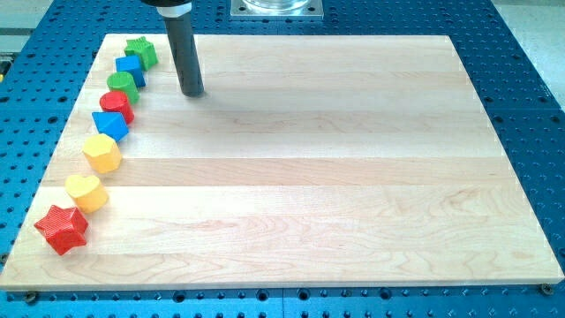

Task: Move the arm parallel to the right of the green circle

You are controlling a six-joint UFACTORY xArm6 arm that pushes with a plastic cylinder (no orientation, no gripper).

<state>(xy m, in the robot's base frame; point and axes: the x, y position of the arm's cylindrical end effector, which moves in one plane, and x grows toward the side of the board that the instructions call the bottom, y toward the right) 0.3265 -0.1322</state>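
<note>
— Nearest us sits the red star (62,229), then the yellow heart (86,192), right?

— Yes, and the column climbs the wooden board's (335,177) left edge: yellow hexagon (102,153), blue block (111,124), red block (116,105), green circle (123,85), blue cube (131,69), green star (141,51).

— And my tip (192,92)?

— Bare rod, holding nothing, standing level with the green circle, on its right, apart from it. Blue perforated table (530,106) surrounds the board.
</note>
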